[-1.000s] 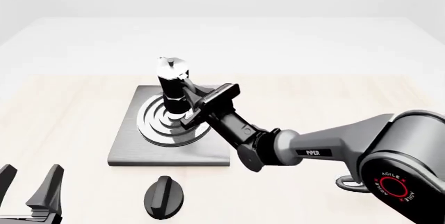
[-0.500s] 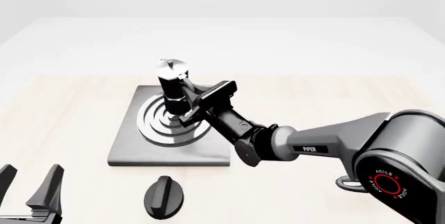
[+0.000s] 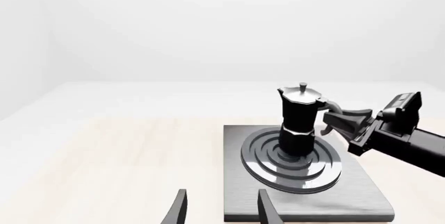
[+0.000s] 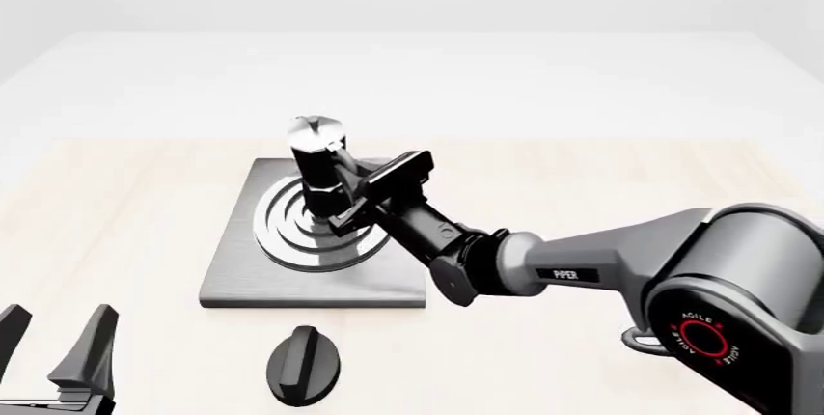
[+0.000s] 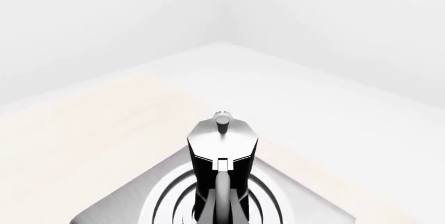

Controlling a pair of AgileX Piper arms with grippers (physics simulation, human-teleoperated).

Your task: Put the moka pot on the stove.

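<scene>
The moka pot (image 4: 315, 159) is held upright just above the burner rings of the grey stove (image 4: 245, 270), with its handle turned toward the right. My right gripper (image 4: 350, 205) reaches in from the right and is shut on that handle. In the left wrist view the moka pot (image 3: 299, 120) hangs just over the stove (image 3: 361, 198), and the right gripper (image 3: 337, 122) is at its handle. The right wrist view looks along the handle at the moka pot (image 5: 221, 146) over the stove (image 5: 125, 203). My left gripper (image 4: 58, 347) stands open at the near left, holding nothing.
A black oval knob (image 4: 305, 365) lies on the table just in front of the stove. The right arm stretches across the table from the near right to the stove's right edge.
The right gripper and the moka pot have sunk a little and shifted slightly left over the burner rings. The left arm has not moved.
</scene>
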